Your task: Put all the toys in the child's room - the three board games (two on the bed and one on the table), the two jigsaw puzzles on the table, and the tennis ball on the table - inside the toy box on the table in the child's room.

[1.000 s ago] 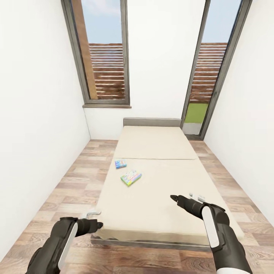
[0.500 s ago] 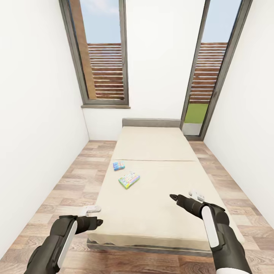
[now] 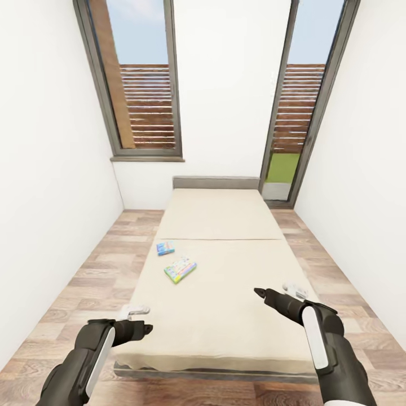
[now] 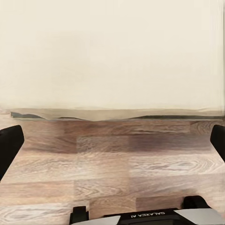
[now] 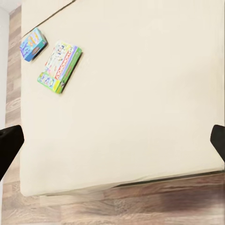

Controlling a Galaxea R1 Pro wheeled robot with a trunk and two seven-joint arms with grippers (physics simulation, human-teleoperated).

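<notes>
Narrow white-walled room w/ wood-plank floor [image 3: 84, 282]; two tall dark-framed windows [image 3: 141, 84] on the far wall, slatted wooden fence outside. Wide low bed with plain cream-beige mattress and grey frame [image 3: 225, 293] fills the middle, headboard at the far end, a seam across the mattress approx. halfway.

Two board games lie flat on the mattress, left of centre, just past the seam's near side: small light-blue box with cartoon art [image 3: 165, 247] [image 5: 33, 43], and nearer the robot a longer green-edged multicoloured printed box [image 3: 180, 269] [image 5: 60, 66]. Close together, not touching; mattress around them bare.

Left gripper [image 3: 148, 327] hangs over the floor at the bed's near-left corner, fingers spread wide in the left wrist view. Right gripper [image 3: 258, 292] hovers above the mattress's near-right part, fingers also wide apart, holding nothing. Both well short of the games.
</notes>
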